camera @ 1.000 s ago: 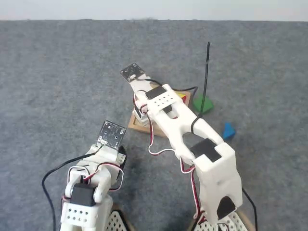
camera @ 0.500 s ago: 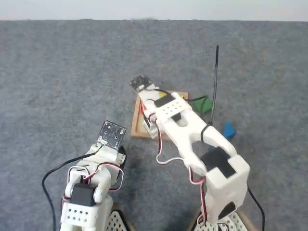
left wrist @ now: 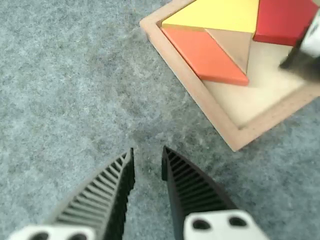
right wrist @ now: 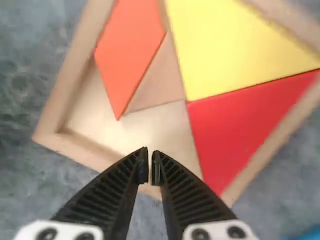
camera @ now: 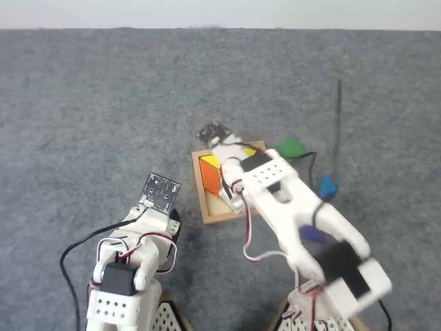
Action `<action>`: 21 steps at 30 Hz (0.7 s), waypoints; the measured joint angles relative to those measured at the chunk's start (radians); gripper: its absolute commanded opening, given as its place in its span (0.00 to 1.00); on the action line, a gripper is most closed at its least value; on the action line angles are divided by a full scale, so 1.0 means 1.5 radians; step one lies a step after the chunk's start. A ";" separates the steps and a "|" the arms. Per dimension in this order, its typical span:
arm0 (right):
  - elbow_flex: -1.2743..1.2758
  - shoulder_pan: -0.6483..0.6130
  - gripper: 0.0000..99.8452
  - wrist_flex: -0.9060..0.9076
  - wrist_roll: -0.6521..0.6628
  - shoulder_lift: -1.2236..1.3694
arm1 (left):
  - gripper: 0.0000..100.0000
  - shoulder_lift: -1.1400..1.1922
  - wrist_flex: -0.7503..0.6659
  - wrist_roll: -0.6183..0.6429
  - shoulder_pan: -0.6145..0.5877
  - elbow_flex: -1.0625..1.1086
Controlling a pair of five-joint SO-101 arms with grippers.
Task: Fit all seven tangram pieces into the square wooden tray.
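Wooden tray (camera: 204, 200) is lying on grey carpet (camera: 103, 103), green piece (camera: 290, 147) and blue piece (camera: 326, 186) outside it. Left gripper (left wrist: 147, 155) is hovering over carpet near the tray, fingers slightly parted. Right gripper (right wrist: 149, 157) is hanging closed above the tray's floor.

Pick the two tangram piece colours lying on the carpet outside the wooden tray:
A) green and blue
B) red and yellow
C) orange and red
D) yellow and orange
A: the green piece and the blue piece lie on the carpet beside the tray, while the orange piece, yellow piece and red piece sit inside it.
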 measured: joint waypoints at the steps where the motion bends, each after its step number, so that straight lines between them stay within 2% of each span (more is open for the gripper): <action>1: 0.001 0.008 0.17 0.016 -0.007 -0.032 | 0.09 0.000 0.000 0.000 0.000 0.000; 6: 0.001 0.100 0.19 0.113 -0.013 -0.182 | 0.09 0.000 0.000 0.000 0.000 0.000; 11: 0.001 0.226 0.19 0.123 0.000 -0.194 | 0.09 0.000 0.000 0.000 0.000 0.000; 17: -0.087 0.250 0.19 0.116 0.008 -0.034 | 0.09 0.000 0.000 0.000 0.000 0.000; 21: -0.221 0.245 0.27 0.110 0.014 0.116 | 0.09 0.000 0.000 0.000 0.000 0.000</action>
